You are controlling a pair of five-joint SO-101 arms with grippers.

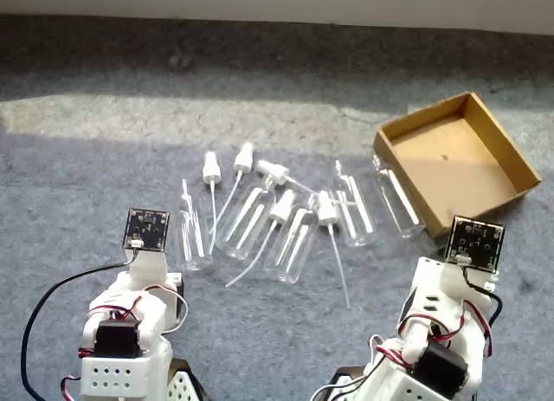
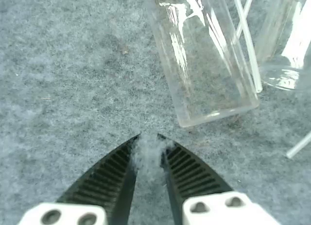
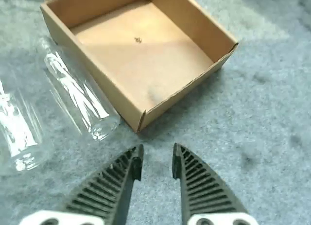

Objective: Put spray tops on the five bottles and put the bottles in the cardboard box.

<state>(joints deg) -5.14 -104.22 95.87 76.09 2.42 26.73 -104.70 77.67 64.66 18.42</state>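
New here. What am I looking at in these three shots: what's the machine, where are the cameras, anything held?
Two robot arms sit side by side at a grey table. One picture looks down from a fixed camera above; the other two come from a camera on each arm's wrist, looking past its gripper. Five clear bottles and five spray tops lie loose, beside an empty cardboard box. The left gripper is near one bottle, the right gripper faces the box. Both are open and hold nothing.

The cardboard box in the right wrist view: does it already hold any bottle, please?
No, the cardboard box shows just its bare floor, and the nearest bottle lies outside beside its wall.
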